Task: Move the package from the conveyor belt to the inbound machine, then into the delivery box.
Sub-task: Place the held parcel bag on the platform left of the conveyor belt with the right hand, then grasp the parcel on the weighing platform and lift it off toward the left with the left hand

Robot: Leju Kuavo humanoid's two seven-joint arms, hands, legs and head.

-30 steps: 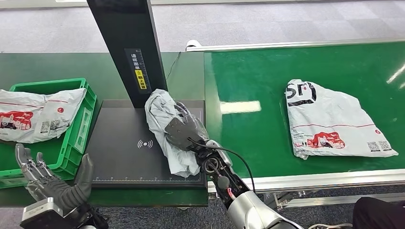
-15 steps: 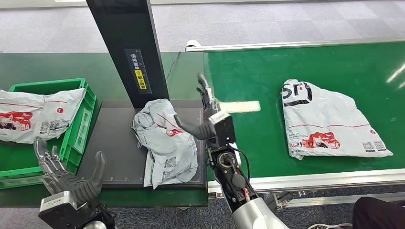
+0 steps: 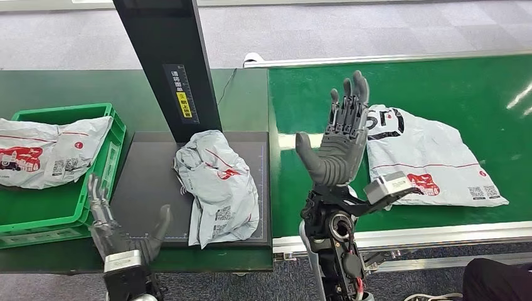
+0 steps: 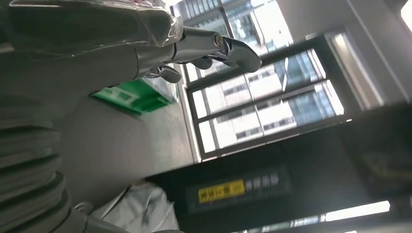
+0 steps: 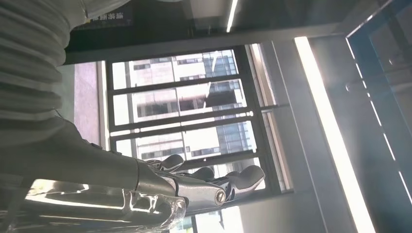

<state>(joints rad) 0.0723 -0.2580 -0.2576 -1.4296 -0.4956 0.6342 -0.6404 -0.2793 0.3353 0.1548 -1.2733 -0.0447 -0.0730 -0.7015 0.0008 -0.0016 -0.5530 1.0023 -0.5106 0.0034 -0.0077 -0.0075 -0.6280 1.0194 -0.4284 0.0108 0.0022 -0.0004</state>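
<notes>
A crumpled package lies on the inbound machine's plate, in front of its upright column. Left of the plate sits a crate holding another package. To the right, a third package lies on the conveyor belt.

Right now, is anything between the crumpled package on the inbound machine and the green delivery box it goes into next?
Nothing visible blocks that path. The crumpled package lies on the scanner plate, the green delivery box sits directly beside it, and the left hand hovers open at their near edge. The box already holds a package.
</notes>
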